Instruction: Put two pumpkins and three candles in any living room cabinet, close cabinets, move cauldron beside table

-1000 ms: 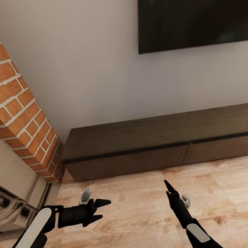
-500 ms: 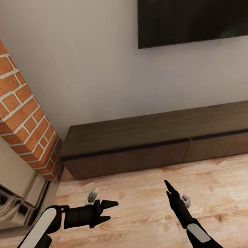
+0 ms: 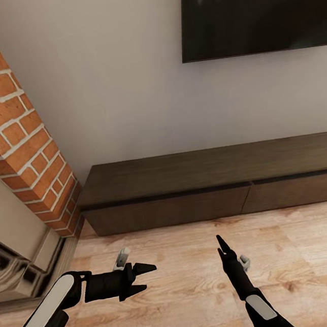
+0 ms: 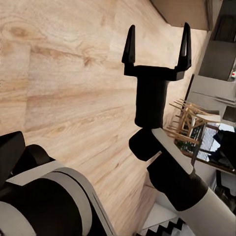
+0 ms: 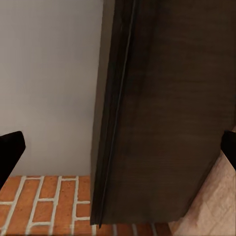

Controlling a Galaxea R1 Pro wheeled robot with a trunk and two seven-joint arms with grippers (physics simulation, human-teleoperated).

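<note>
both grippers, left (image 3: 141, 277) and right (image 3: 222, 244), are hovering empty, fingers spread, the closed cabinet (image 3: 187, 194) stretching crosswise straight ahead.

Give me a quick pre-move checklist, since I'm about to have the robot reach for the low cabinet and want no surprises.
1. Long, low dark-brown wood cabinet in front of the robot: ok.
2. Its drawers shut: ok, both fronts look flush.
3. Left hand empty and open: ok.
4. Right hand empty and open: ok, fingers spread with nothing between.
5. Pale wood floor between hands and cabinet free of obstacles: ok.
6. Pumpkins or candles within reach: none in sight.
</note>
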